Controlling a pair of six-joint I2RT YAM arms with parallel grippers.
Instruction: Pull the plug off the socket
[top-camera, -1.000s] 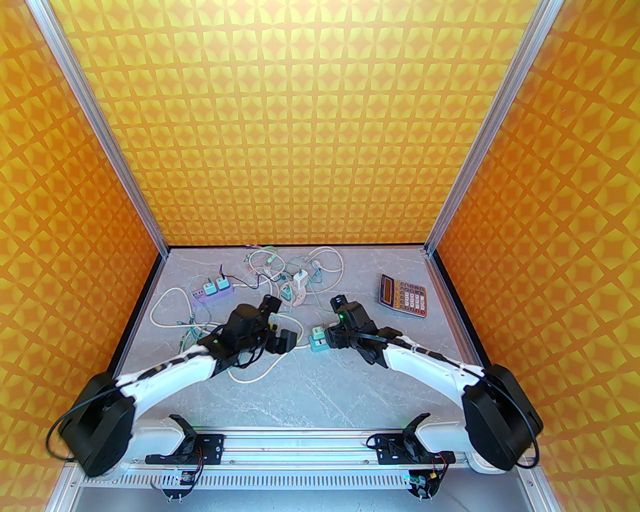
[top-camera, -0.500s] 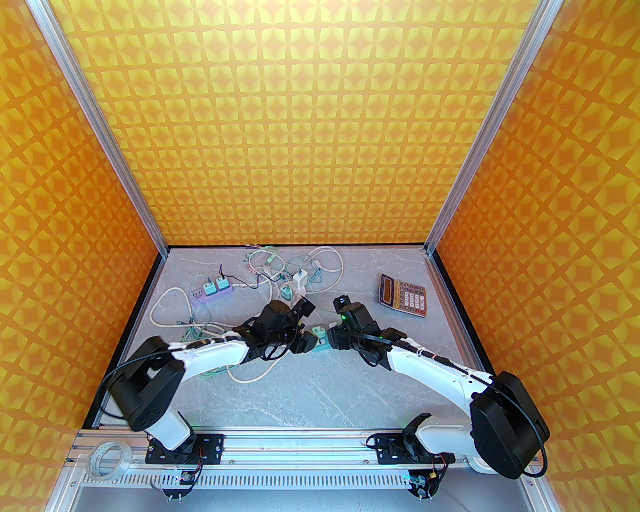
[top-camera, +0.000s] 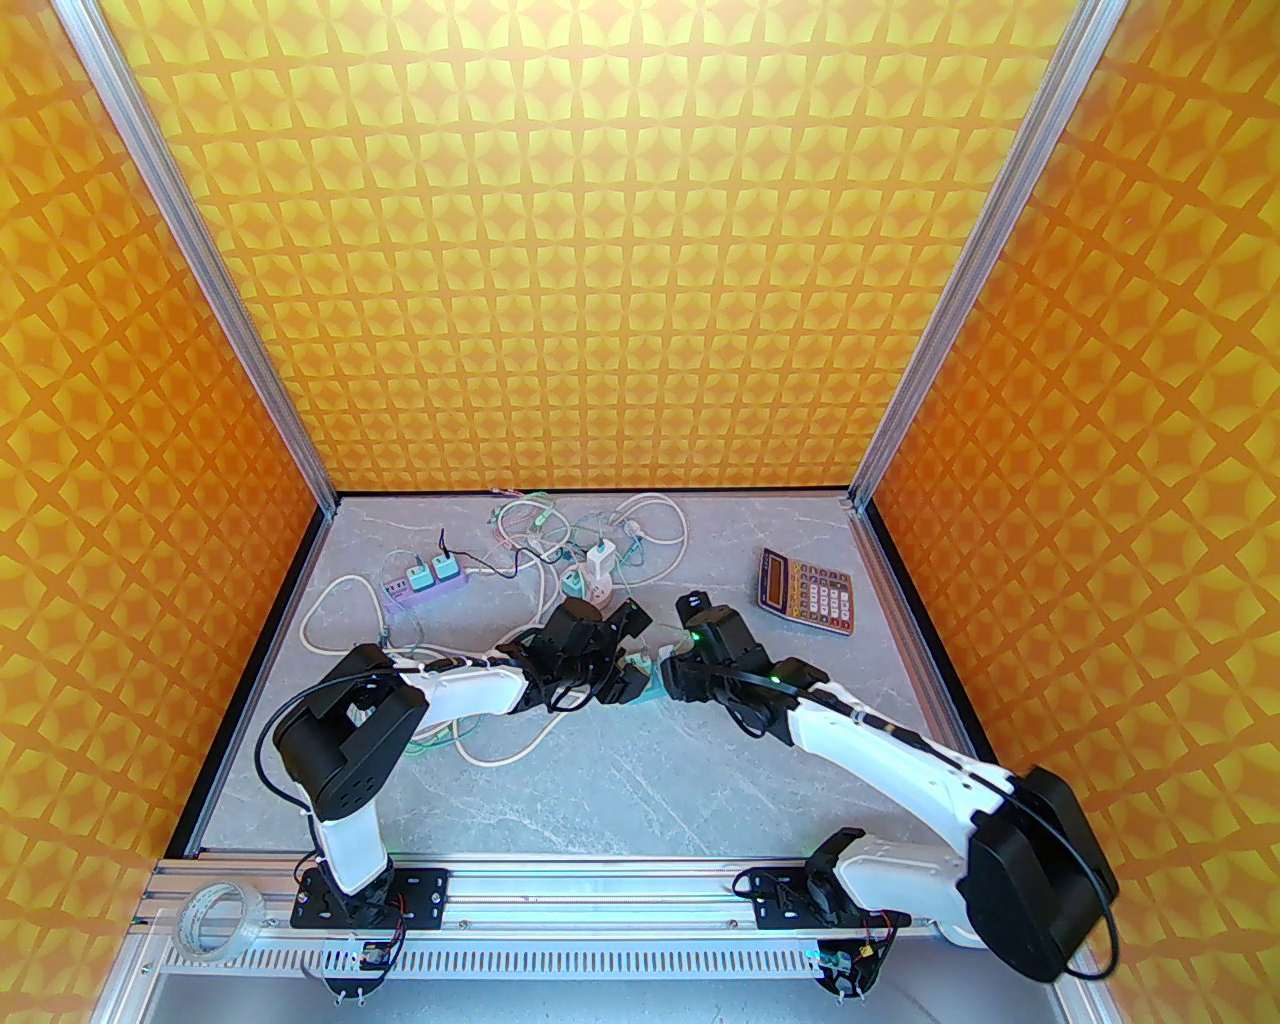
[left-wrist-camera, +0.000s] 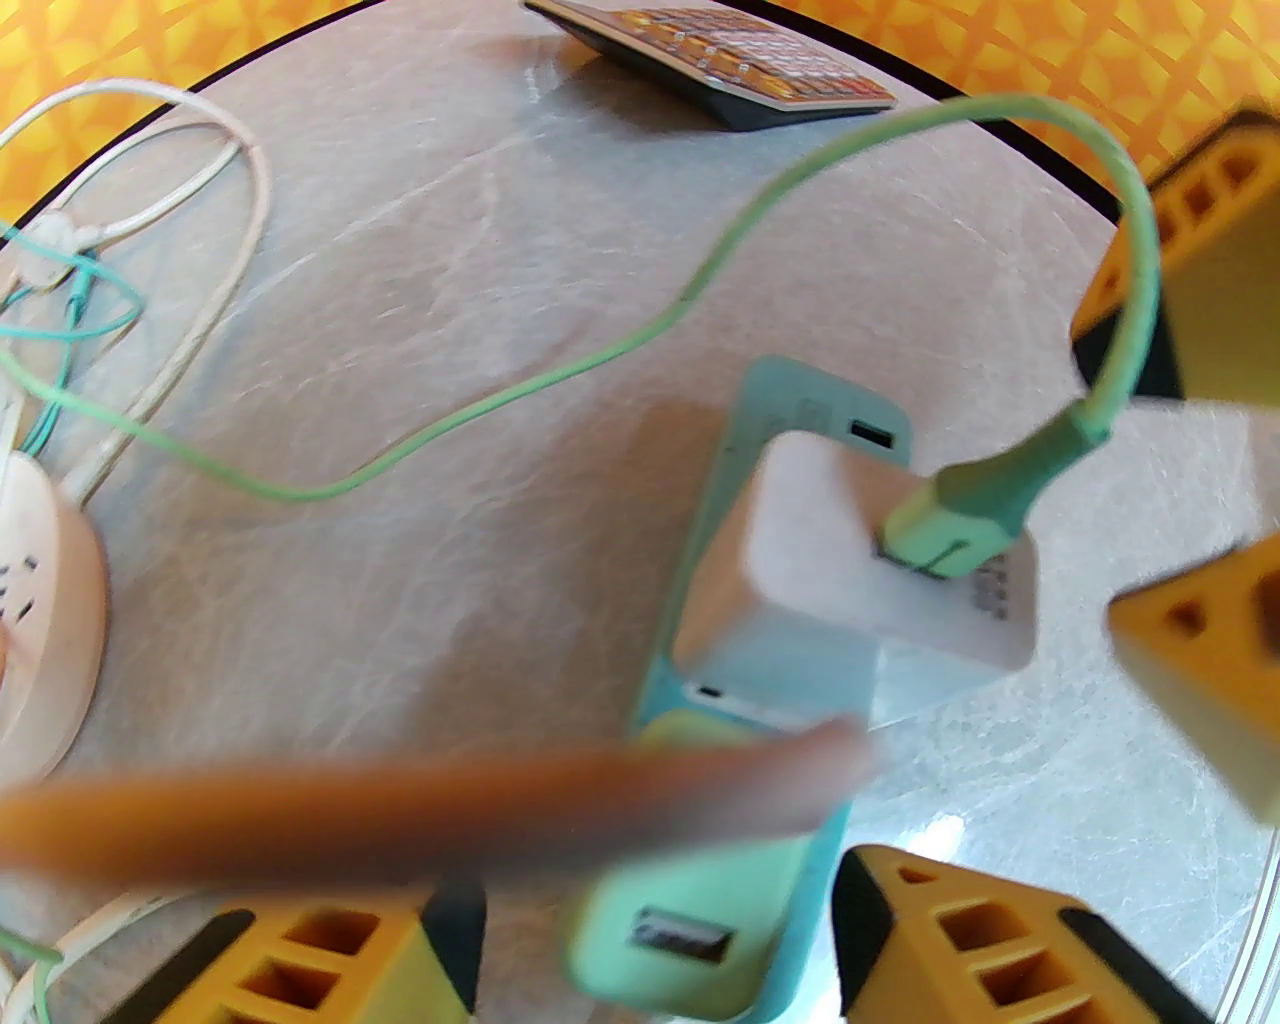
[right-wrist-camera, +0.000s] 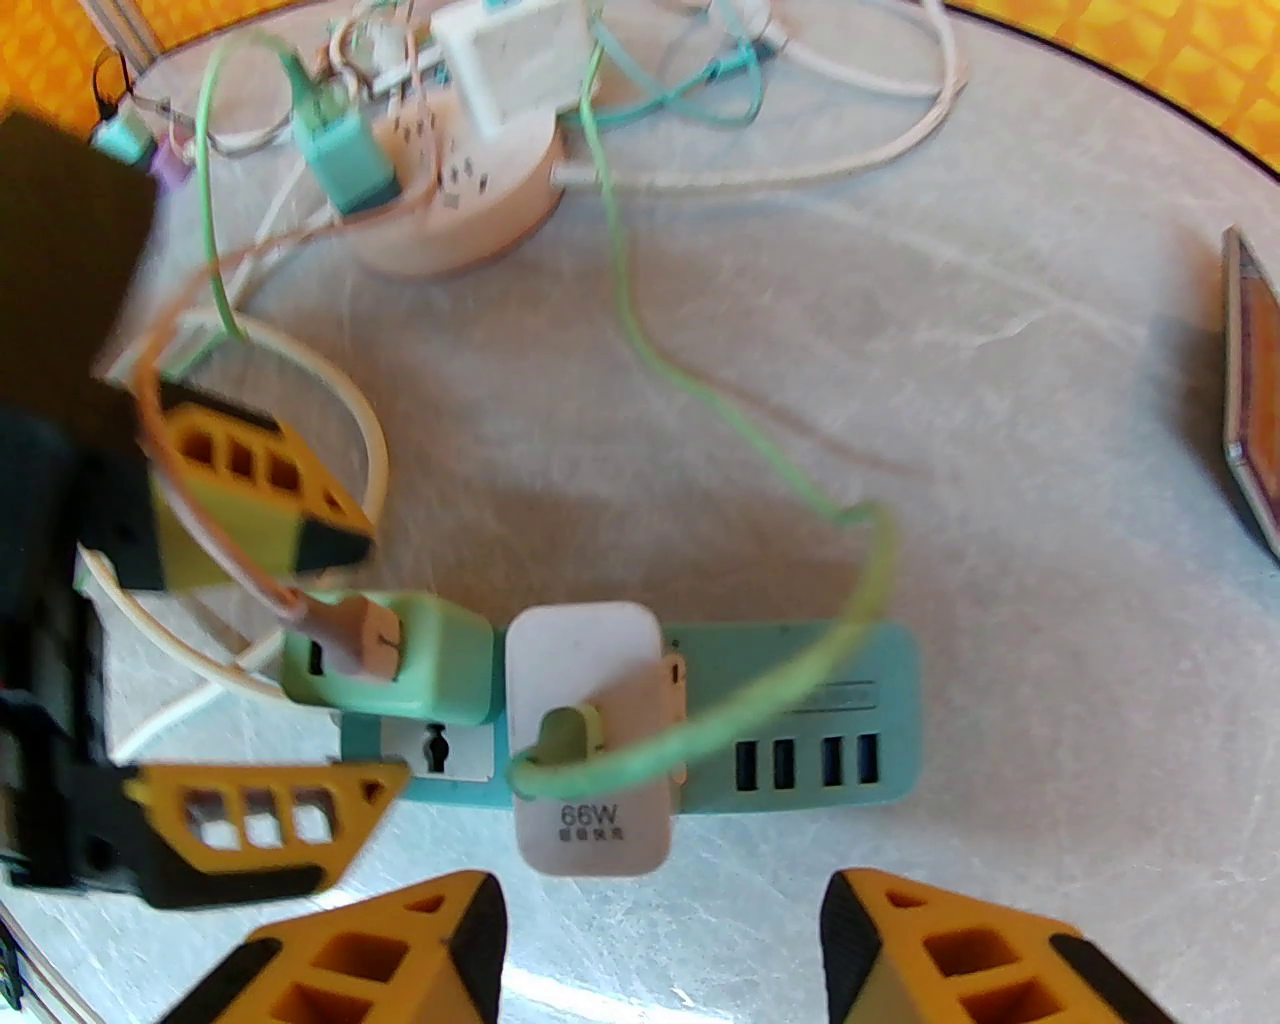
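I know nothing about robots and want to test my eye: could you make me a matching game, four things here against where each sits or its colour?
Things:
1 calculator
2 white charger
3 round socket
4 tape roll

Clues:
a plugged into the teal strip
b on the near metal frame, left
c far right of the table
d pinkish, far middle

Pairs: 1-c, 2-a, 3-d, 4-b.

Bright even light is flooding everything, shadows looking soft. Wrist views are bulging fisheye-style at the edges; a brown cable (left-wrist-camera: 400, 810) is smearing into blur, the white plug (left-wrist-camera: 860, 590) going fuzzy too.
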